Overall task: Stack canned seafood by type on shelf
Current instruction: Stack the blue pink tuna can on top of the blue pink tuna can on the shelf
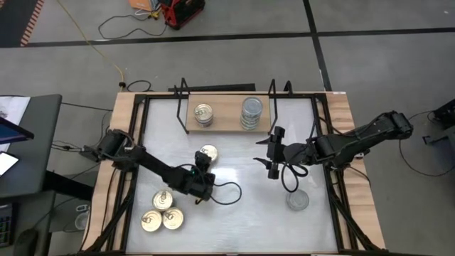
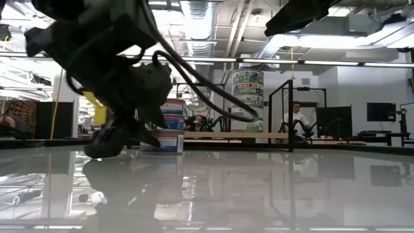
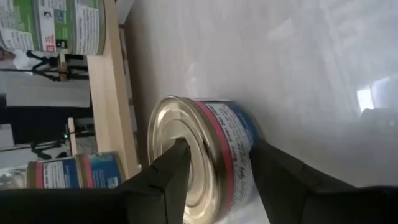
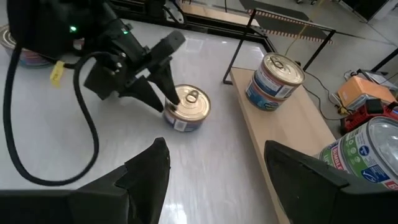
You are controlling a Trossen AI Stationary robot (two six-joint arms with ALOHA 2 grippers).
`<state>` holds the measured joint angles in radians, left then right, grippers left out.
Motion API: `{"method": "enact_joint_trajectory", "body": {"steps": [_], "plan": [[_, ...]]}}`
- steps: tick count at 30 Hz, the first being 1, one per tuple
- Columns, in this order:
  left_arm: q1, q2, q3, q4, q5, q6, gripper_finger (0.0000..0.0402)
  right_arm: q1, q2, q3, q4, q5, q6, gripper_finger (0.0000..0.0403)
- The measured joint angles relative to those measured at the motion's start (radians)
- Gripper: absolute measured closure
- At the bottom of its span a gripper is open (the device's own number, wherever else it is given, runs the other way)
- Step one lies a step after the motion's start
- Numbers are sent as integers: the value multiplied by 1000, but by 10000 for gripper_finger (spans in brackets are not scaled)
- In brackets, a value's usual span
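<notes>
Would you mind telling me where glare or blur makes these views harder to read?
Low view: ceiling lights mirror across the glossy tabletop, and the near left gripper is a dark, backlit mass. Left wrist view: a bright sheen falls on the tabletop beside the gold-lidded tin.

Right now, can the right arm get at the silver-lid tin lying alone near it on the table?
Probably yes. That tin sits alone on the white table just beside the right tool, which is open and empty. Nothing stands between them except the arm's own looping cable.
</notes>
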<state>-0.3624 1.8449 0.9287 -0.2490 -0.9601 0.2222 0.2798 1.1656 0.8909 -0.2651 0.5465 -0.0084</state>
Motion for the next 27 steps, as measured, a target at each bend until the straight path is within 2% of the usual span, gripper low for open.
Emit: {"method": "enact_joint_trajectory", "body": {"steps": [5,9,12,17,21,27], "plan": [[34,-12,0,22,-3,31,256,0,0,0,-2,0,0,111],[39,-14,7,23,42,22,275,0,0,0,-2,0,0,111],[39,-15,7,23,55,-15,309,0,0,0,-3,0,0,111],[36,-18,10,16,113,-86,388,0,0,0,-3,0,0,111],[32,-12,8,-13,205,-144,399,0,0,0,-3,0,0,111],[28,-12,13,-10,186,-239,401,0,0,0,7,0,-1,111]]}}
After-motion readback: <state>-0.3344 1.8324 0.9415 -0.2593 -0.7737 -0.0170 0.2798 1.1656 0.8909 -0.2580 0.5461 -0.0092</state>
